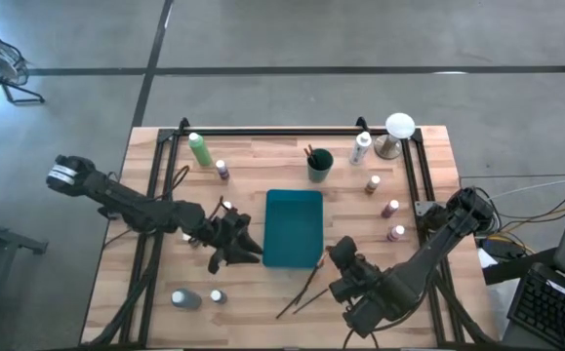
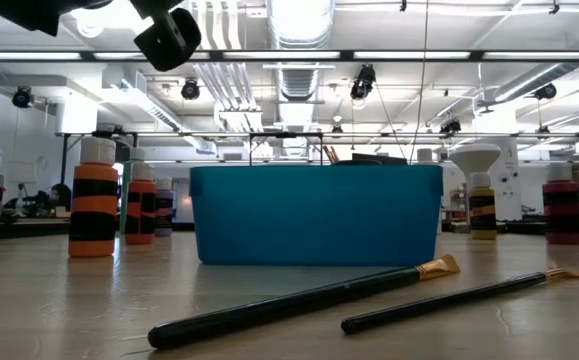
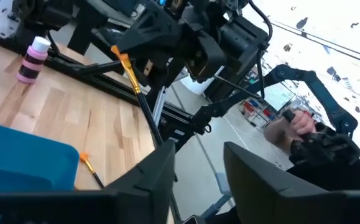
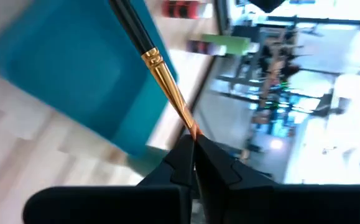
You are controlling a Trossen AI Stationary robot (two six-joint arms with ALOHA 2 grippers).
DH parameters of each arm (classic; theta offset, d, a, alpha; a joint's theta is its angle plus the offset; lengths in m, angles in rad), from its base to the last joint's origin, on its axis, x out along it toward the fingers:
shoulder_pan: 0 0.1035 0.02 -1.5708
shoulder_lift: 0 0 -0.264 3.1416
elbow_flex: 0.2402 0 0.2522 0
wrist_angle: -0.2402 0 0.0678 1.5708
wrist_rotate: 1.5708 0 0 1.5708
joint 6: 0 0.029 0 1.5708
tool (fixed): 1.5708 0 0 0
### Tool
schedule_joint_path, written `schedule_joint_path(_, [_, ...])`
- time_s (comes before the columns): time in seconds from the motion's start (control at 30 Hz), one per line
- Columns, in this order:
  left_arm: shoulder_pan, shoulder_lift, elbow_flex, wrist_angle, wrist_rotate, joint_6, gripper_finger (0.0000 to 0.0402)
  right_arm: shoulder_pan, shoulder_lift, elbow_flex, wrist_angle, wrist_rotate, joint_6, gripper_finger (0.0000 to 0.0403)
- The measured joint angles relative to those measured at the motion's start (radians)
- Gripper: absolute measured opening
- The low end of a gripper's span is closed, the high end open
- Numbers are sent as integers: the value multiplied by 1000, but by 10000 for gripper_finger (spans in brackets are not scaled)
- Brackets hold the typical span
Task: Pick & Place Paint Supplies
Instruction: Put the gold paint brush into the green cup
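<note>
Right gripper [image 4: 193, 148], near the table's front right of the teal tray [image 1: 293, 226], is pinched shut on the tip of a brush [image 4: 161, 71]; held only there, it could swing or slip free. Left gripper [image 3: 198, 165], partly open, holds nothing beside the tray's left edge.

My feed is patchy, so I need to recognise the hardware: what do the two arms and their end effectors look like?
Both arms are dark, nearly black, jointed links. The left arm carries a white band near its base end, and dark cables trail beside it. The left end effector and right end effector are black and blocky, each with two angular, wedge-shaped fingers.
</note>
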Motion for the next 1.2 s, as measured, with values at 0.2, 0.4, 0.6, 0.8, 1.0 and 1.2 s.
schedule_joint_path(0.2, [2, 34, 31, -60, 26, 1, 213, -13, 0, 6, 14, 158, -137, 8])
schedule_joint_path(0.4, [2, 73, 64, -57, 74, 54, 233, -32, 0, 2, 101, 280, -260, 8])
schedule_joint_path(0.6, [4, 87, 73, -57, 74, 94, 234, -46, 4, -3, 137, 336, -331, 8])
schedule_joint_path(0.8, [38, 87, 74, -50, 86, 65, 234, -62, 4, -11, 297, 333, -530, 8])
schedule_joint_path(1.0, [59, 102, 124, -46, 122, 98, 234, -95, 4, -12, 512, 319, -748, 8])
schedule_joint_path(1.2, [82, 164, 215, -209, 162, 117, 234, -103, 4, -12, 621, 317, -885, 8])
